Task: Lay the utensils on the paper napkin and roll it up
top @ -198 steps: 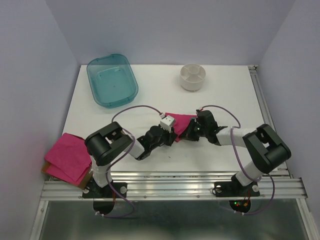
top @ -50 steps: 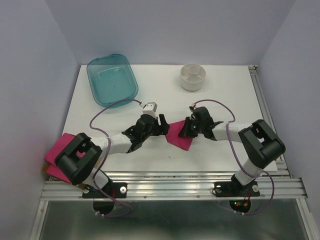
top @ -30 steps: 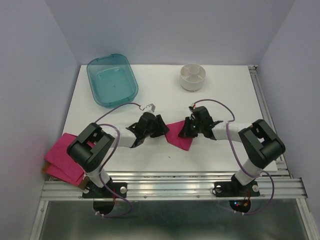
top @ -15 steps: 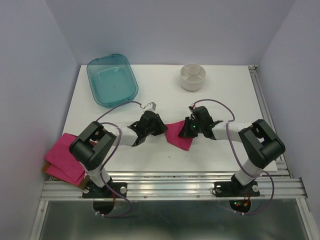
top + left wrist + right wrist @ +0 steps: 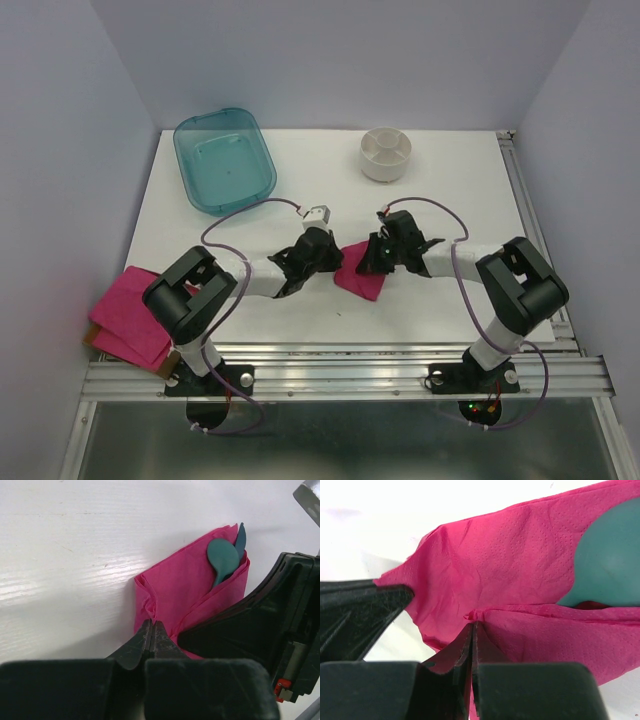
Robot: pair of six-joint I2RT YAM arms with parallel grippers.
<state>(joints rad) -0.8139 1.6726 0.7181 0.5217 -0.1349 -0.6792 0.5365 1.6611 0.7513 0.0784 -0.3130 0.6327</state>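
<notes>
Near worktop's front edge: paper napkin [image 5: 362, 278] likely limp, tearable, wrapping stiff light utensils [image 5: 222, 555]; left gripper [image 5: 151, 630] and right gripper [image 5: 472, 626] pinch its folds; best hold, doubled edges.

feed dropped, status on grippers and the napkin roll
Left gripper shut on paper napkin. Right gripper shut on it too. Napkin folded over utensils, spoon bowl showing. Bin and cup well clear.

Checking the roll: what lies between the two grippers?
The folded paper napkin, utensils inside, lies between left gripper and right gripper, nothing else; the top external view shows it.
</notes>
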